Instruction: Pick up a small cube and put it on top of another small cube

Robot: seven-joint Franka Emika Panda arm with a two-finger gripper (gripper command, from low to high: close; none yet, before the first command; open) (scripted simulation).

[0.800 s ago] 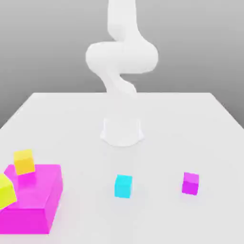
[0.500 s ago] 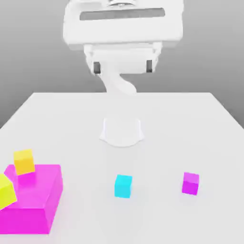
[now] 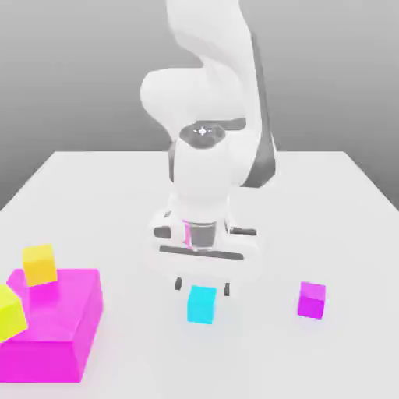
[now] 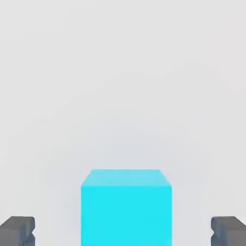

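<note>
The small cyan cube (image 3: 202, 304) rests on the white table near its front middle. My gripper (image 3: 203, 287) hangs open just above and slightly behind it, one dark fingertip on each side. In the hand view the cyan cube (image 4: 126, 206) sits between the two grey fingertips (image 4: 17, 229), clear of both, with my gripper (image 4: 124, 231) open around it. The small orange-yellow cube (image 3: 39, 264) stands on the far corner of a big magenta block (image 3: 58, 327) at the exterior view's left.
A lime-yellow tilted cube (image 3: 9, 312) rests on top of the magenta block, near its left. A small magenta cube (image 3: 312, 299) lies on the table to the exterior view's right of the cyan cube. The white table (image 3: 312, 203) stretches back behind the arm's base.
The arm has swung down from high above the table, bringing the open gripper low over the cyan cube. None of the cubes has moved.
</note>
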